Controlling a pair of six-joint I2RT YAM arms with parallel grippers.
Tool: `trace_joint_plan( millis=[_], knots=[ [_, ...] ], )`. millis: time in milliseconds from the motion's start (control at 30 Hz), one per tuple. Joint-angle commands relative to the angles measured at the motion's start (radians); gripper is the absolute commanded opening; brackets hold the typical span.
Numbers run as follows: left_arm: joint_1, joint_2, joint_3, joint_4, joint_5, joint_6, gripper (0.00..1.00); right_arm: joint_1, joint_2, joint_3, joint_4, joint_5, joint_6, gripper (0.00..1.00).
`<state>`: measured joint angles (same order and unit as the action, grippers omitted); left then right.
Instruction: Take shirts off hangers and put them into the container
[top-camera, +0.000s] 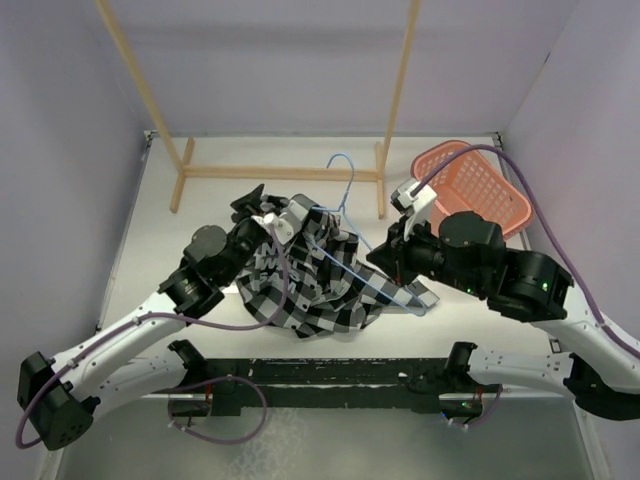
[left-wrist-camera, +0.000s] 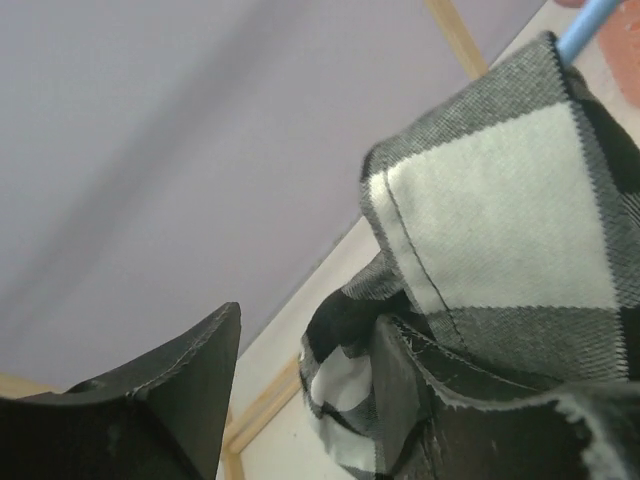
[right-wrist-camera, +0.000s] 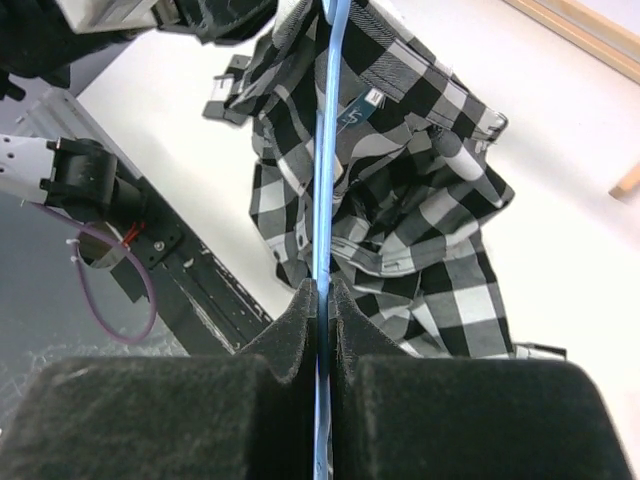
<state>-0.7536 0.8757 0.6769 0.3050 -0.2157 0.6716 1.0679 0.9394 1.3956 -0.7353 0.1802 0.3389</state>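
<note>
The black-and-white check shirt (top-camera: 315, 285) hangs bunched between my arms, its upper part held up off the table, with the light-blue wire hanger (top-camera: 343, 170) running through it and its hook pointing toward the back. My right gripper (top-camera: 380, 258) is shut on the hanger; in the right wrist view its pads (right-wrist-camera: 322, 290) pinch the blue wire (right-wrist-camera: 328, 120) above the shirt (right-wrist-camera: 400, 200). My left gripper (top-camera: 255, 203) is at the shirt's far left edge. It stands open (left-wrist-camera: 308, 325), and a fold of shirt (left-wrist-camera: 500, 230) drapes over its right finger. The salmon-pink container (top-camera: 485, 185) sits at the back right, nothing visible inside.
A tan wooden rack frame (top-camera: 280, 172) stands across the back of the table, its uprights rising toward the camera. Purple walls close in the back and sides. A black rail (top-camera: 330, 375) with cables runs along the near edge.
</note>
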Motion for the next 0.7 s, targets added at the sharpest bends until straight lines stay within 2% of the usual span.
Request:
trace_joint_plan(
  millis=[0,167,333,500,667],
  knots=[
    [0.002,0.077,0.138,-0.117,-0.055,-0.077,0.52,0.001,-0.006,0.117,-0.155,0.085,0.009,0.0],
    [0.002,0.076,0.186,-0.196,-0.075,-0.163,0.53,0.001,0.007,0.215,-0.355,0.159,0.044,0.0],
    [0.002,0.004,0.194,-0.287,-0.018,-0.259,0.47,0.001,-0.014,0.282,-0.473,0.216,0.067,0.0],
    [0.002,0.009,0.25,-0.412,0.008,-0.339,0.47,0.001,0.046,0.402,-0.613,0.23,0.046,0.0],
    [0.003,0.03,0.268,-0.47,0.002,-0.361,0.44,0.0,0.084,0.512,-0.662,0.18,-0.023,0.0]
  ],
)
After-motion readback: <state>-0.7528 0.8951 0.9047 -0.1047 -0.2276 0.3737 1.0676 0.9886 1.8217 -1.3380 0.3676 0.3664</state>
